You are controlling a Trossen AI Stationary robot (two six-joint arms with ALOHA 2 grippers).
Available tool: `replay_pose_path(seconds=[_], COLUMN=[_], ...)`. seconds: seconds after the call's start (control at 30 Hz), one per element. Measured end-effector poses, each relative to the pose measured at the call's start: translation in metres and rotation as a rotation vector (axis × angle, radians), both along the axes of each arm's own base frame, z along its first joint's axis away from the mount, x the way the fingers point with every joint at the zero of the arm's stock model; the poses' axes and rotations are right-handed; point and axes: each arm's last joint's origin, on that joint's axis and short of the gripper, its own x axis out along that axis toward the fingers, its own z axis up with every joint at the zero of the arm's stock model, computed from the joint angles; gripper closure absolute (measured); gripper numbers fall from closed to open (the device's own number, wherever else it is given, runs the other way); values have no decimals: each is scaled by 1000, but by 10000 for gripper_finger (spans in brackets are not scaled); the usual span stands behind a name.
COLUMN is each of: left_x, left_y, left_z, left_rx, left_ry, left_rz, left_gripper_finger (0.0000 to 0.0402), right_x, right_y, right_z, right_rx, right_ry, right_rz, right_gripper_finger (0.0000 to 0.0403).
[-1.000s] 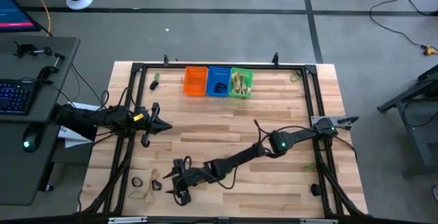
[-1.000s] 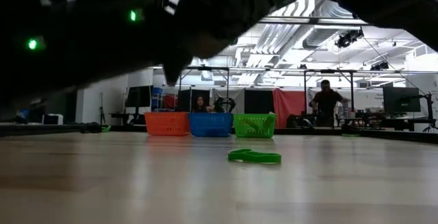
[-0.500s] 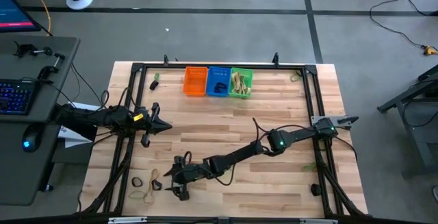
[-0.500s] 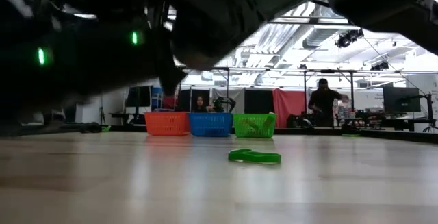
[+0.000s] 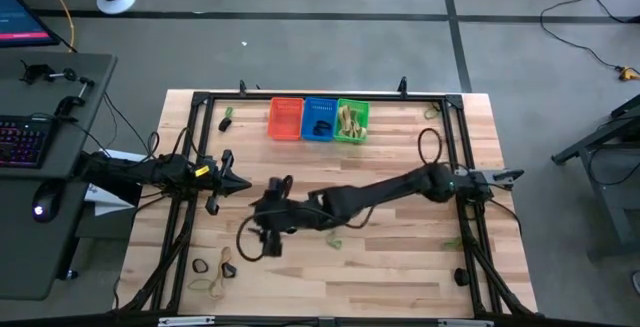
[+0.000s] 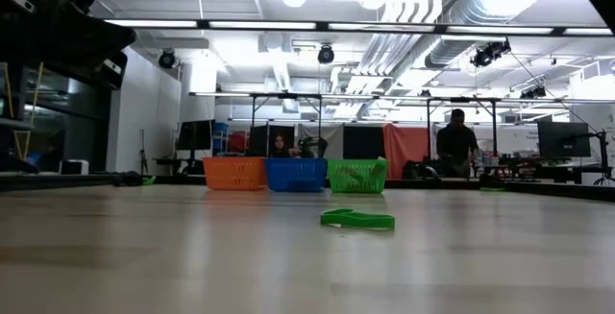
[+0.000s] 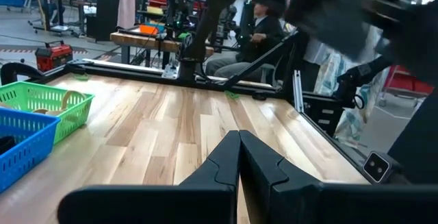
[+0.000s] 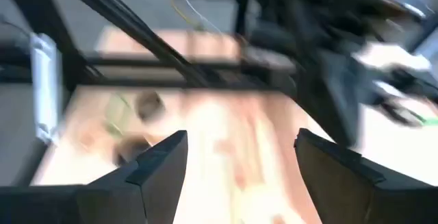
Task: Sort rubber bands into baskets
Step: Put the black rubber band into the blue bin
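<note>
the right gripper [image 5: 268, 219] hangs over the middle-left of the table [image 5: 400, 267], its fingers spread apart with nothing visible between them in the right wrist view, so no band appears to be in hand. the left gripper [image 5: 226, 181] waits at the table's left side, its two fingers pressed together and empty.

near the right gripper, a green rubber band [image 5: 335, 243] lies loose on the wood, and the low view shows one [image 6: 357, 220] flat on the surface in front of the baskets. further toward the near-left corner, a tan band, a thin greenish one and two dark ones [image 5: 226, 267] lie unsorted. another small green band [image 5: 226, 124] sits beside the orange basket [image 5: 286, 118], and there seem to be more green bits along the right rail.

at the far edge, the three baskets stand in a touching row. the blue basket [image 5: 320, 118] holds dark bands, the green basket [image 5: 352, 120] holds tan ones, and the orange one looks empty. by my judgement the sorting is partly done, with several bands left to collect.
</note>
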Motion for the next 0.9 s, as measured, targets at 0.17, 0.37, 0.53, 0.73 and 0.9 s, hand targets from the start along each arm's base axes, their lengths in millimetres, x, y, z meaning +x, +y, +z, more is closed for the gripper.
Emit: replay_pose_path(seconds=[0.17, 0.37, 0.53, 0.73, 0.9], left_x=[0, 0, 0, 0, 0], left_y=[0, 0, 0, 0, 0], left_z=[0, 1, 5, 8, 14], left_rx=[0, -1, -132, -278, -284], left_ry=[-1, -8, -43, -56, -116], left_rz=[1, 0, -3, -9, -15], left_gripper_finger=[401, 401, 401, 401, 401], right_x=[-47, -79, -114, -146, -199], right_y=[-32, -38, -30, -4, -23], right_z=[59, 54, 52, 35, 6], right_rx=[26, 64, 67, 59, 171], right_ry=[58, 281, 477, 601, 633], right_rz=[-220, -366, -476, -556, -790], right_gripper_finger=[144, 144, 144, 144, 144])
